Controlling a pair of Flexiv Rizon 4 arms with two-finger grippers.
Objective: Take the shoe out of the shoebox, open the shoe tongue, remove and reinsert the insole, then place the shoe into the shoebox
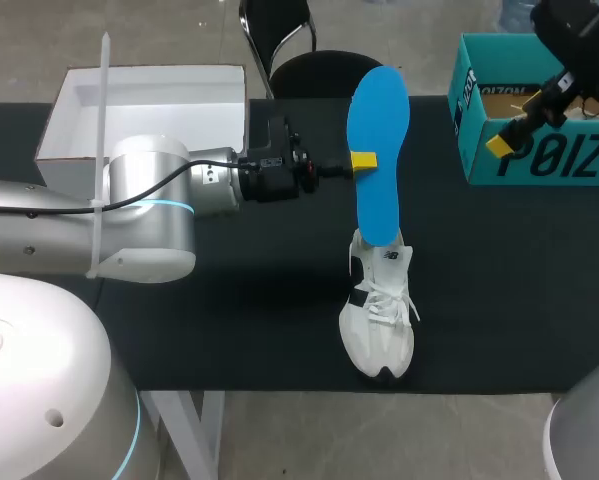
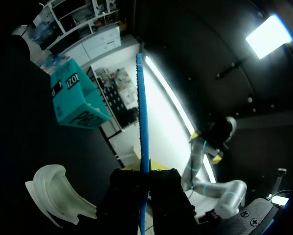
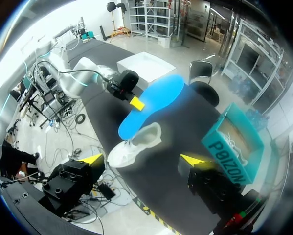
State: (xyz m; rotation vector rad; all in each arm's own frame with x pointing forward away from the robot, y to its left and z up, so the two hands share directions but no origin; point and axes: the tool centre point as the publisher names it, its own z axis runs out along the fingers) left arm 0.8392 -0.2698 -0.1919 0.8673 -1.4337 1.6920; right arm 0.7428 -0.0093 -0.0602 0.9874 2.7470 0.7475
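Judging by what sits on the black tabletop [image 1: 229, 320], the task looks roughly halfway done. The teal shoebox [image 1: 539, 160] stands open at the far right, and the shoe is no longer in it, so the first step is finished. The white shoe [image 1: 379, 320] rests near the front edge, toe toward the robot. The blue insole [image 1: 379, 150] rises nearly upright with its lower end at the shoe's opening. The left claw [image 1: 364, 160] pinches it near the middle; whether it is leaving or returning cannot be told. The right claw [image 3: 142, 159] hangs open and empty above the shoebox. Seating the insole and boxing the shoe remain.
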